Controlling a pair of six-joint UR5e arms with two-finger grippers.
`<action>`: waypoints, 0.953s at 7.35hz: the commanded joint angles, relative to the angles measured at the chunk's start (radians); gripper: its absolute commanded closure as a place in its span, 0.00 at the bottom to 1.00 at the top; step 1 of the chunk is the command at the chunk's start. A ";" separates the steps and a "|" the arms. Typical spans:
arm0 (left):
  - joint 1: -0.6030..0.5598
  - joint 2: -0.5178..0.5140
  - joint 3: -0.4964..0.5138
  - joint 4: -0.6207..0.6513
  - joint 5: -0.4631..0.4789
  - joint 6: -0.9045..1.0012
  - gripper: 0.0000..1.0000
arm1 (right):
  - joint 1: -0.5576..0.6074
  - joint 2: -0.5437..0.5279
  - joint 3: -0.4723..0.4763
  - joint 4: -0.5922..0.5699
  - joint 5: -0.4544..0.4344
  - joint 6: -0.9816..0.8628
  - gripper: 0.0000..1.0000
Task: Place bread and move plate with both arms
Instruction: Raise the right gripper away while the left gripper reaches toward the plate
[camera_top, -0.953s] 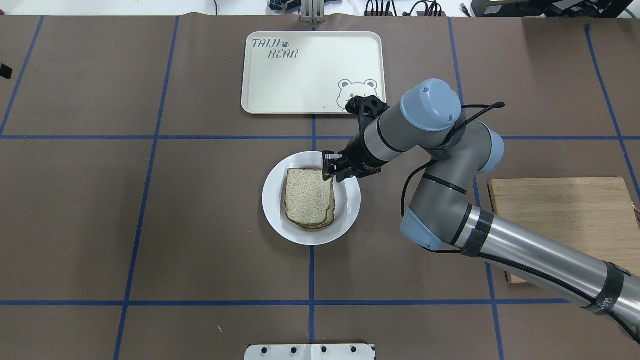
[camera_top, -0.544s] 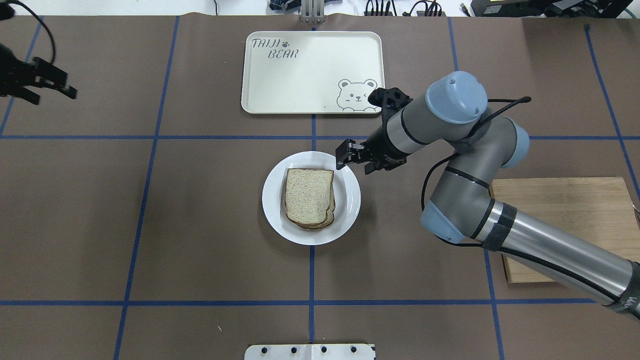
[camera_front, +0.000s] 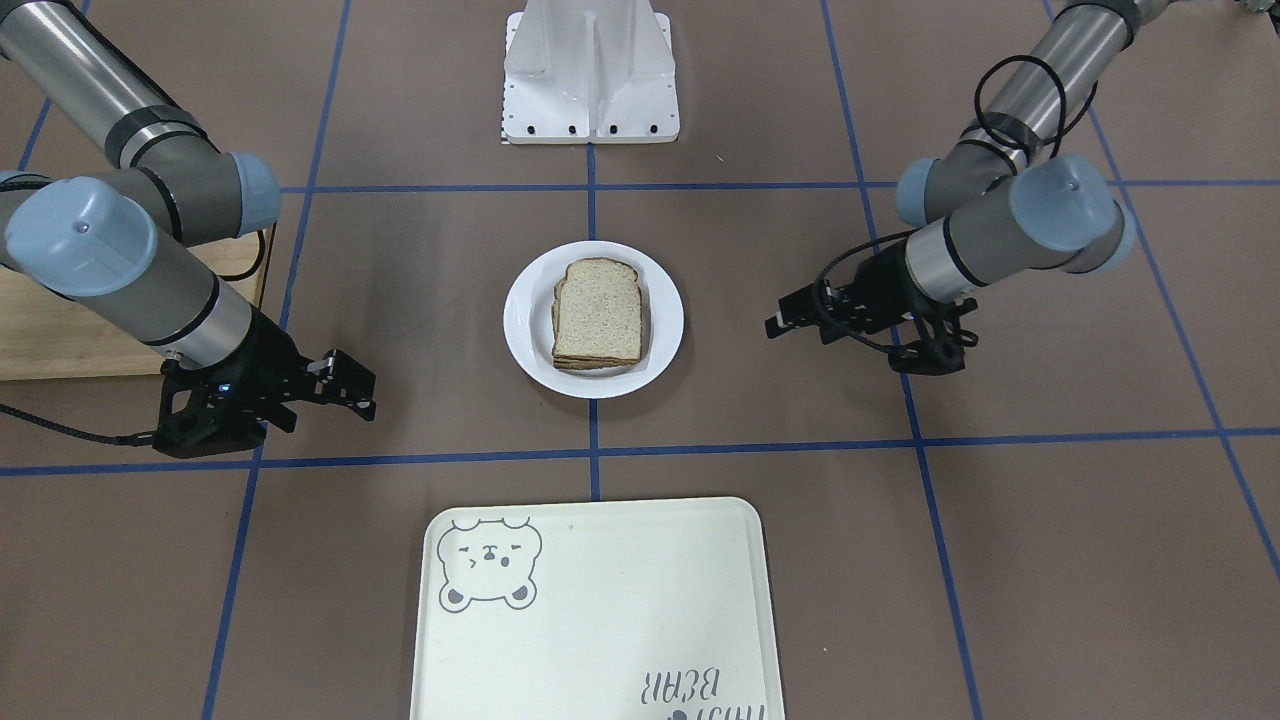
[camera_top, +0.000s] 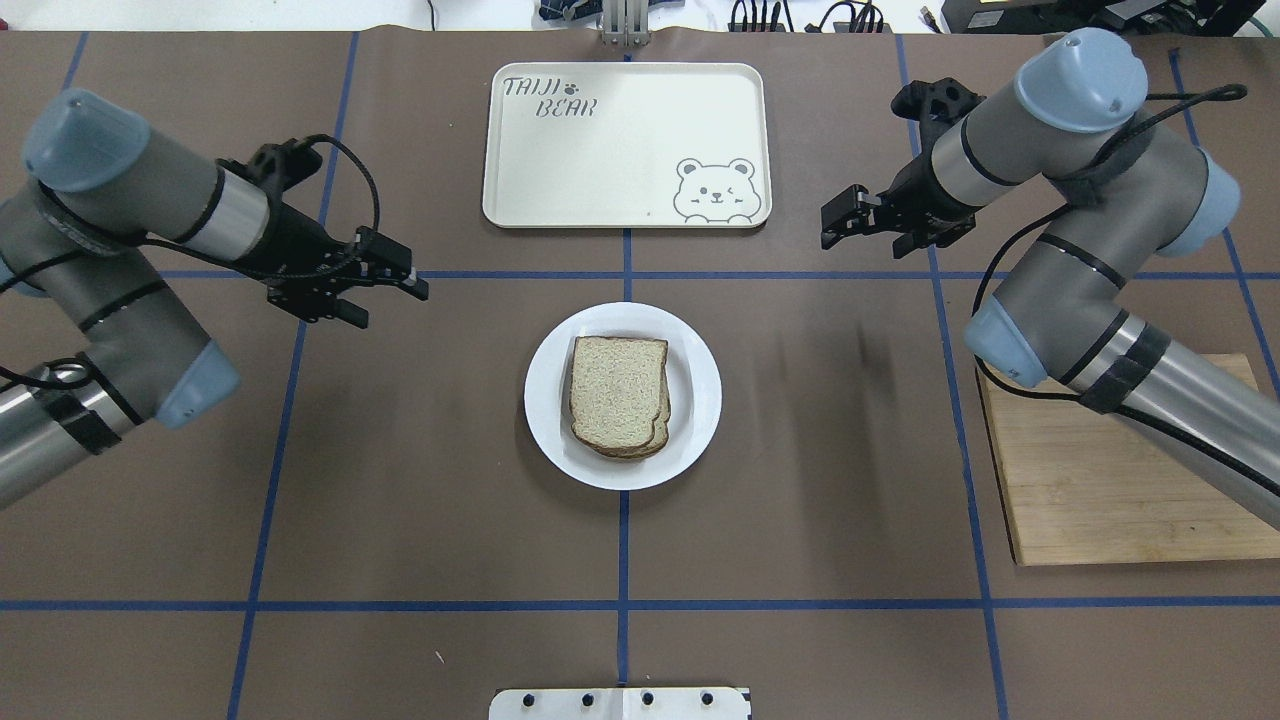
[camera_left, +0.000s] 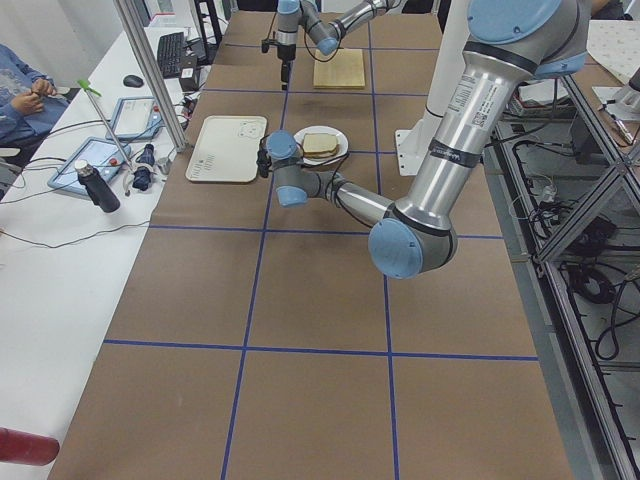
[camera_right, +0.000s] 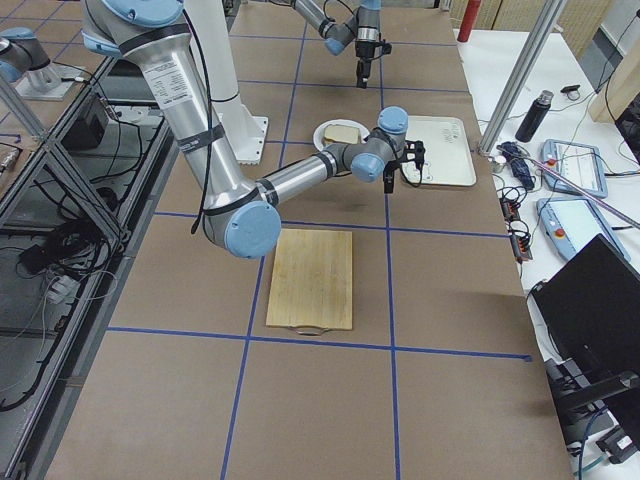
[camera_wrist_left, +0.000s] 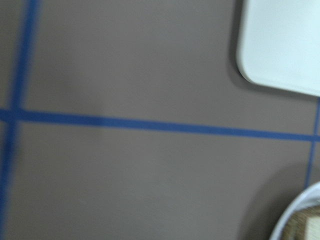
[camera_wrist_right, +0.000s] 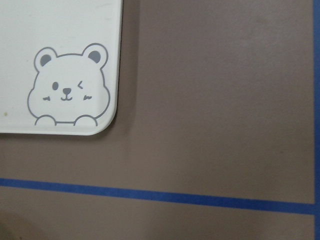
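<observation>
The white plate (camera_top: 548, 400) sits mid-table with the plain bread slice (camera_top: 618, 392) lying flat on it, on top of a second slice whose crust peeks out below. They also show in the front view: the plate (camera_front: 522, 322) and the bread (camera_front: 598, 315). My left gripper (camera_top: 392, 300) is open and empty, hovering left of the plate, and it also shows in the front view (camera_front: 775, 318). My right gripper (camera_top: 826, 225) is open and empty, to the right of and beyond the plate, and it also shows in the front view (camera_front: 372, 395). Neither touches the plate.
The cream bear tray (camera_top: 620, 145) lies beyond the plate; its corner shows in the left wrist view (camera_wrist_left: 280, 45) and the right wrist view (camera_wrist_right: 60, 50). A wooden cutting board (camera_top: 1120, 480) lies at the right under my right arm. A white base plate (camera_top: 620, 703) sits at the near edge.
My right gripper has drawn back from the plate's far edge, up and to the right, leaving the bread on the plate. My left arm has come in from the left edge toward the plate.
</observation>
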 joint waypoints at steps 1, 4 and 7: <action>0.123 -0.025 0.049 -0.142 0.181 -0.104 0.03 | 0.072 -0.018 0.000 -0.055 0.021 -0.066 0.00; 0.128 -0.051 0.103 -0.260 0.228 -0.107 0.14 | 0.074 -0.026 -0.002 -0.068 0.015 -0.126 0.00; 0.146 -0.053 0.109 -0.288 0.255 -0.108 0.45 | 0.063 -0.026 -0.002 -0.068 0.006 -0.127 0.00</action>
